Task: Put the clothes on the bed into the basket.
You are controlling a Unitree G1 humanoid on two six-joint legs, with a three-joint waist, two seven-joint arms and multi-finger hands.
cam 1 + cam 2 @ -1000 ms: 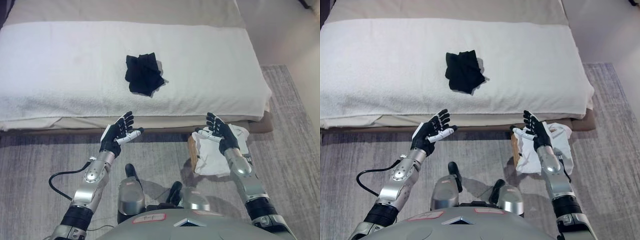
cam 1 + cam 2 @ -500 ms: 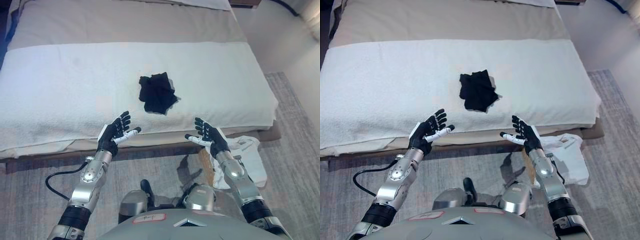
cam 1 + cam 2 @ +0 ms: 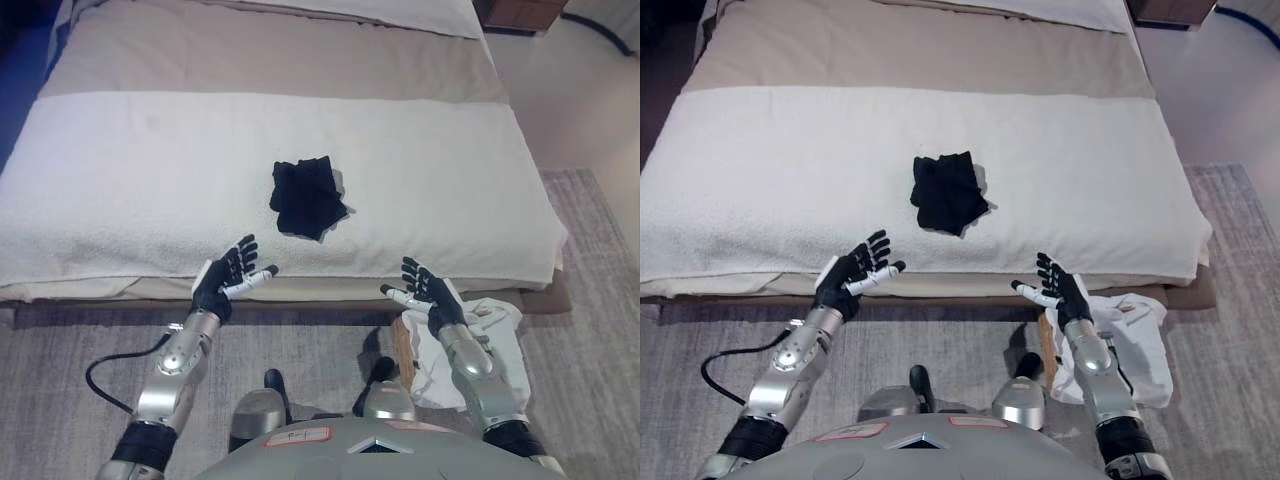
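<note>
Bed (image 3: 120, 190) with white cover ahead, grey rug below. Black clothes (image 3: 308, 197) crumpled mid-bed. My left hand (image 3: 226, 279) raised at bed edge, fingers spread, empty. My right hand (image 3: 426, 290) same, above basket (image 3: 404, 345) holding white cloth (image 3: 478, 340).

Grey rug (image 3: 600, 240) beside what may be a wooden nightstand (image 3: 520, 12).

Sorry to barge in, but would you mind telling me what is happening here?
The robot stands at the foot of the bed, tidying clothes into a basket. A dark garment lies bunched on the white cover, untouched. The left hand and right hand hover open by the bed's near edge, holding nothing. The basket, with white cloth in it, sits on the floor under the right arm.
</note>
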